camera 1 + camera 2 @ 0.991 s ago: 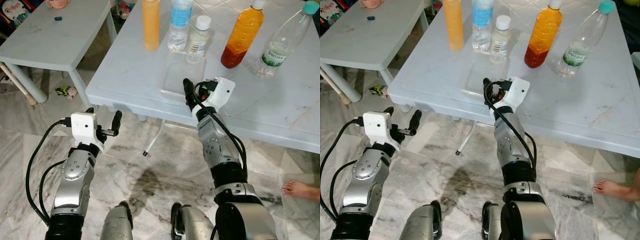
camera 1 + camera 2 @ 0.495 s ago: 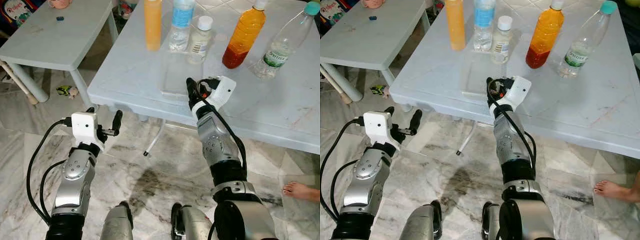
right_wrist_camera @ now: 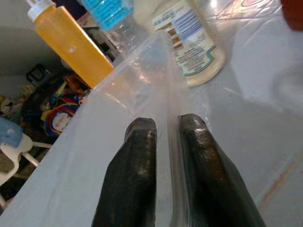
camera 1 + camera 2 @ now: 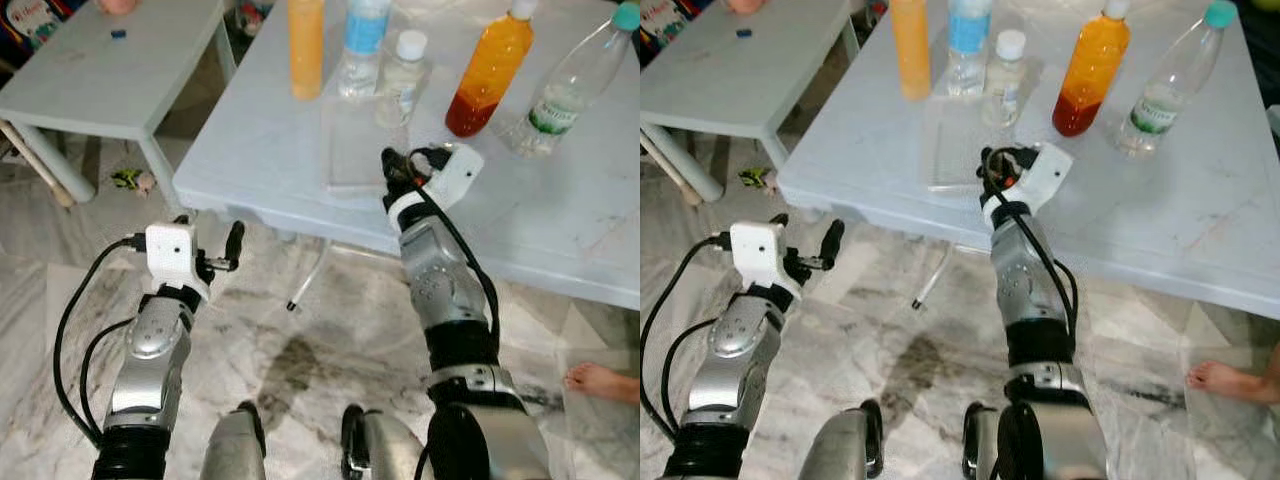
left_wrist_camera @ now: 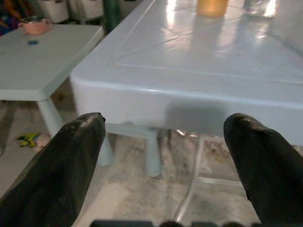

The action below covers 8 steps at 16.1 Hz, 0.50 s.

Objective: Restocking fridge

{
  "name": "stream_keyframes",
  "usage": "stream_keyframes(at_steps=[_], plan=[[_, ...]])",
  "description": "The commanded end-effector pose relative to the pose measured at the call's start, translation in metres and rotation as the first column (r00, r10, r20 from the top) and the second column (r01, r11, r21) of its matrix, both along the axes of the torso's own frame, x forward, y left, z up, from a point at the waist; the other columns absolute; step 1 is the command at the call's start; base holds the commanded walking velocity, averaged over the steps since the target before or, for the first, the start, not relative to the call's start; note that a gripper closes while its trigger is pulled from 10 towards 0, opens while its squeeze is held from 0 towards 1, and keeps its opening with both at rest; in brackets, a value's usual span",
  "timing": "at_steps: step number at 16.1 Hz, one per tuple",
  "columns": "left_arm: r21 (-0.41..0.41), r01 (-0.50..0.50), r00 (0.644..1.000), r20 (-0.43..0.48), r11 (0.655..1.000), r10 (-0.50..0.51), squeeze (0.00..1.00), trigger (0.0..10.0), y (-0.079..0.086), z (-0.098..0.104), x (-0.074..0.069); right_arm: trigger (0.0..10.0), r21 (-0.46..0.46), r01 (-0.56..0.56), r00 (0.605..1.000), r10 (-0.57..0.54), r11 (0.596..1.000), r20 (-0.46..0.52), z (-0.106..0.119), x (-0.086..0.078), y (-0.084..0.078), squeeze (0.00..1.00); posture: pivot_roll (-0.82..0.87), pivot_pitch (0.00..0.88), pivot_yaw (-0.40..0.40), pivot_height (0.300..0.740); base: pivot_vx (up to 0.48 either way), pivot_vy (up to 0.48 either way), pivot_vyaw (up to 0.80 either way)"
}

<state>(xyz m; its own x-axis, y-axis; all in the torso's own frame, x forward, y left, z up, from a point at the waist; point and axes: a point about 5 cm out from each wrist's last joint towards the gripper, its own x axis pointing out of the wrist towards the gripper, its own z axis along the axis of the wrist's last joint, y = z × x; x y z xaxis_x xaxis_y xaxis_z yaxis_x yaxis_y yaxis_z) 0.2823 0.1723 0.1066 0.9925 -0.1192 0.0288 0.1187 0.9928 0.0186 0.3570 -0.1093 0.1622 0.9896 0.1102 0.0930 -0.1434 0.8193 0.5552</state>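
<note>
Scene: a pale blue plastic table [image 4: 560, 215] stands on a marbled floor [image 4: 300, 330], with a smaller white table [image 4: 110, 85] to the robot's left. The right gripper [image 3: 166, 128] is over the near part of the blue table, at the wall of a clear plastic tray [image 3: 142, 75]. In the right wrist view its two black fingers [image 3: 137, 156] stand one on each side of the tray's thin transparent wall, nearly together, pinching that wall. The tray lies flat on the table [image 4: 355, 150], just in front of a row of bottles at the far side. The row, from the robot's left: an orange bottle [image 4: 305, 45], a clear bottle with a blue label [image 4: 362, 45], a small clear bottle with a white cap [image 4: 400, 75], an amber bottle with darker liquid at its base [image 4: 485, 75], and a clear bottle with a teal cap and green label [image 4: 560, 90]. The small white-capped bottle stands just beyond the tray's far edge; contact cannot be judged. The left gripper [image 5: 170, 137] hangs low in front of the table's near edge, above the floor, fingers spread wide, holding nothing. A person's bare foot [image 4: 600, 380] rests on the floor at the robot's right. A small toy [image 4: 130, 182] lies on the floor under the white table.
</note>
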Motion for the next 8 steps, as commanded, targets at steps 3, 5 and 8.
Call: stream_keyframes(at_steps=[3,5,8], plan=[[0.008,-0.027,0.999,-0.037,1.0,0.027,0.0,10.0,-0.006,-0.006,-0.003,0.0,-0.032,0.006,1.0,-0.006,0.999,-0.016,0.0,-0.01,0.0,0.0,0.04,0.196,0.001,0.74,0.0,0.0,0.0],[0.014,-0.029,0.998,-0.047,0.999,0.03,0.0,10.0,-0.008,-0.008,0.0,10.0,-0.109,-0.004,0.999,0.008,0.994,0.032,0.004,-0.023,-0.003,0.0,0.04,0.195,-0.002,0.74,0.0,0.0,0.0],[0.013,-0.035,0.998,-0.047,0.999,0.035,0.0,10.0,-0.007,-0.008,0.0,10.0,-0.238,-0.077,0.995,0.089,0.968,0.043,-0.01,-0.05,-0.004,0.0,0.03,0.193,-0.01,0.74,0.0,0.0,0.0]])
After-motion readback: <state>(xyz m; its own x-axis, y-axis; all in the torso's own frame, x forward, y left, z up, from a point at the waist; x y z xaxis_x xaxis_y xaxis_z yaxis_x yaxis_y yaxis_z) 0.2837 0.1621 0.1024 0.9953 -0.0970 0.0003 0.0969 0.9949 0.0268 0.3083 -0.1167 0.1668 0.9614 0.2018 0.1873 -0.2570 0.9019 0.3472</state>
